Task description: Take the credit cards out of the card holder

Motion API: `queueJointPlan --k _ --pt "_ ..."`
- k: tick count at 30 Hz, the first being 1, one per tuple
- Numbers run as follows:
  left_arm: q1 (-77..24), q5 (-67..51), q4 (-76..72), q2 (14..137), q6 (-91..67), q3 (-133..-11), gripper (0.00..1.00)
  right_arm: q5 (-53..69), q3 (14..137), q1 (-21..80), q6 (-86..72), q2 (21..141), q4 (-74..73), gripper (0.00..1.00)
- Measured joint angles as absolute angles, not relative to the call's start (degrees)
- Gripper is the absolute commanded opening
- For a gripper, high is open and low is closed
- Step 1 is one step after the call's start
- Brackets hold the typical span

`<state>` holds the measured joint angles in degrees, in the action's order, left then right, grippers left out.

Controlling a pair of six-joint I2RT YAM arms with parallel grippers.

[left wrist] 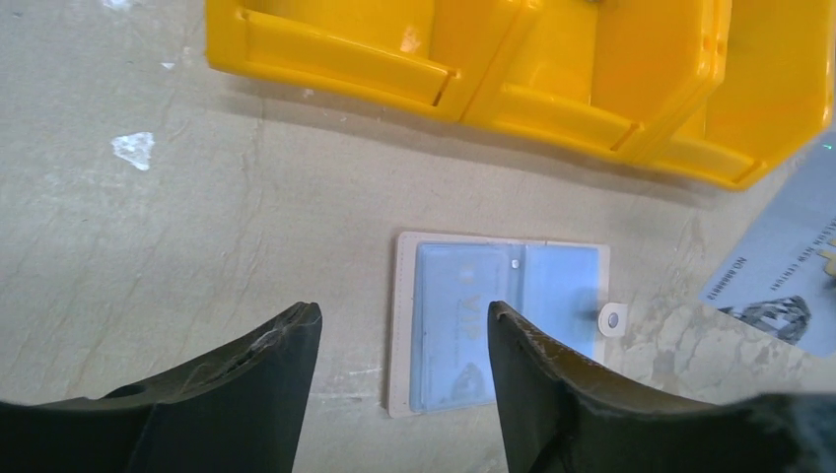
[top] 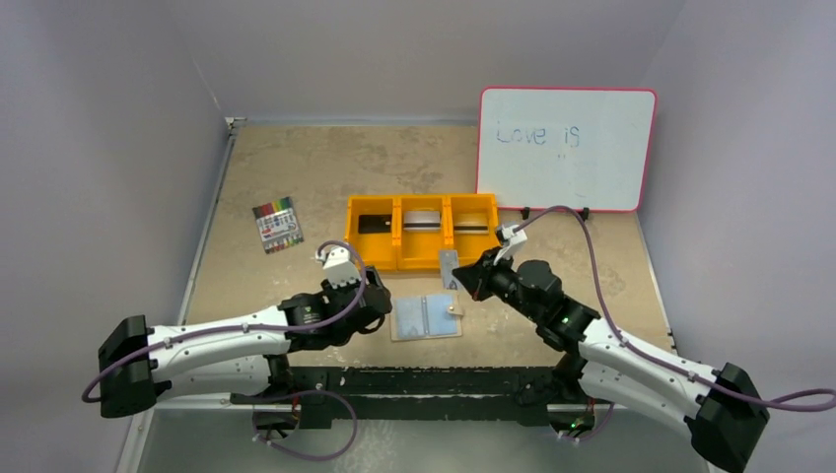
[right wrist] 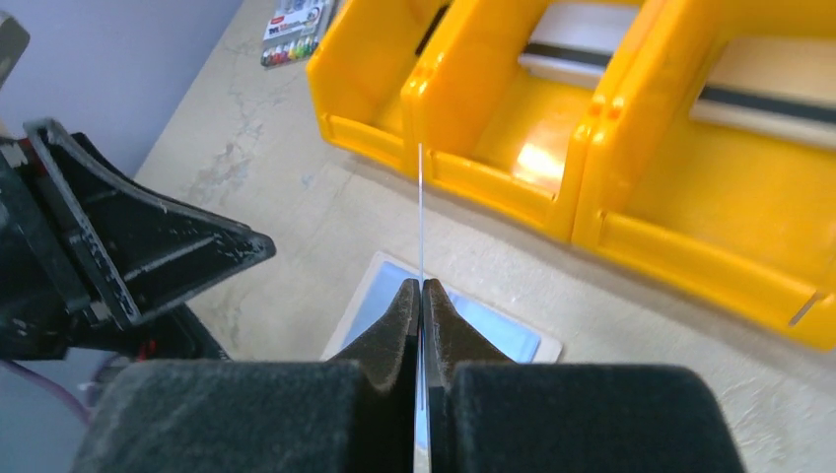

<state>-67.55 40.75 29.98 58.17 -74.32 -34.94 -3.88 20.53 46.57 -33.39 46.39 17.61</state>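
Right hand [top: 463,279] grips a credit card [top: 449,266] while the card holder [top: 427,317] lies open on the surface [top: 306,177].

The holder lies flat with its blue panels up and its tab strap on the right, just in front of the orange tray [top: 414,262], which has a card in each compartment. The right hand is clenched on the card's edge, between tray and holder. The left hand [left wrist: 404,320] is released, its fingers spread and empty by the holder's left side.
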Motion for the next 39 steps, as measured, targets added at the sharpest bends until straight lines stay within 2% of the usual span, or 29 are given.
queueJointPlan --k 8,19,24,33,39 --pt "-67.53 44.47 35.57 53.32 -78.17 -33.82 0.73 -5.06 24.23 46.61 -12.99 45.43 18.94 0.00" --pt "-67.55 45.50 42.26 49.58 -80.47 -32.27 0.74 -8.23 40.45 46.76 15.46 65.82 18.26 0.00" --pt "-67.53 45.50 43.83 47.46 -80.07 -31.81 0.78 -7.77 44.95 46.83 24.84 74.00 17.50 0.00" --pt "-67.53 45.32 44.88 47.59 -78.17 -31.70 0.79 -6.85 49.43 46.46 36.45 88.73 18.09 0.00" --pt "-67.53 44.69 45.58 47.99 -76.90 -31.70 0.79 -5.13 52.69 44.86 40.60 93.54 18.46 0.00"
